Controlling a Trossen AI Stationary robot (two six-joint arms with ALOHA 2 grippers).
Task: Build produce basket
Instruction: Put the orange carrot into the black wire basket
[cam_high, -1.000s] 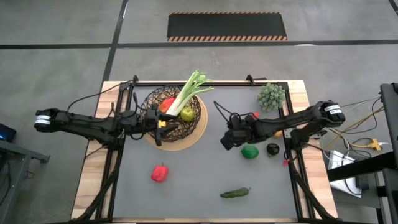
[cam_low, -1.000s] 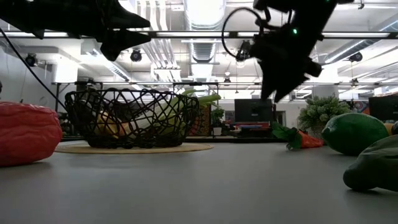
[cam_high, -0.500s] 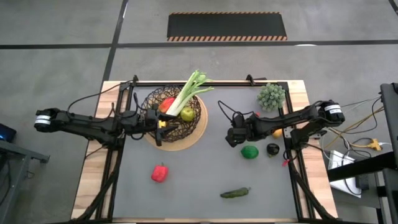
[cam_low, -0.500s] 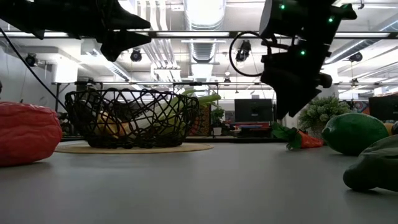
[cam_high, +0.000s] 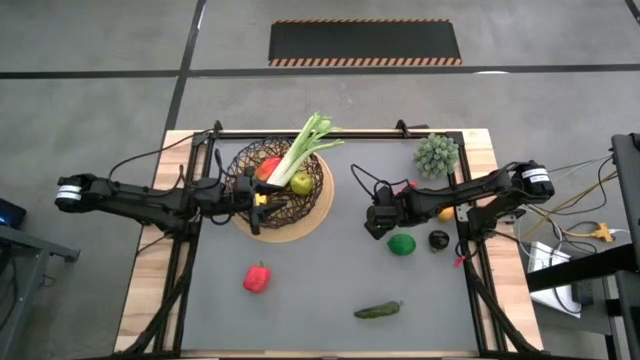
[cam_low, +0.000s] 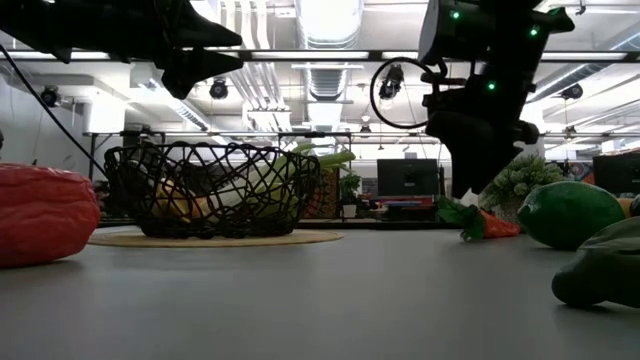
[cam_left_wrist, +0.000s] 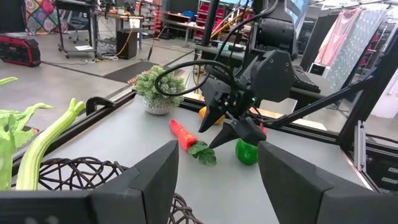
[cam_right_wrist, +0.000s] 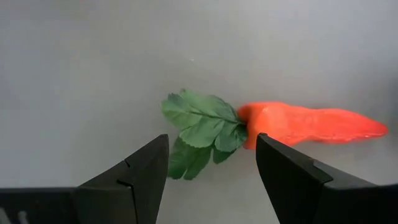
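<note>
Above the carrot (cam_right_wrist: 305, 124), right hand (cam_right_wrist: 211, 163) hovering with fingers spread, grasping nothing, leafy green top showing between the two dark fingers. Over by the basket (cam_high: 280, 180), left hand (cam_high: 262, 198) poised at the near rim, fingers likewise parted and empty, not touching the wire in the left wrist view.

On the grey tabletop (cam_high: 320, 290): lime (cam_high: 402, 243) just beside the right hand, a small dark fruit (cam_high: 439, 239) near it, red pepper (cam_high: 257, 277) and dark cucumber (cam_high: 378, 310) well apart toward the front edge, spiky grey-green plant (cam_high: 437, 153) at the far right corner. Inside the basket: long celery (cam_high: 303, 147) leaning out over the rim, green apple (cam_high: 301, 183) and something red alongside. Beyond, a workshop room with ceiling pipes, racks and monitors.

Basket of crisscrossing dark wire on a flat round tan disc; carrot smooth, tapered, orange-red; pepper glossy and lumpy.
</note>
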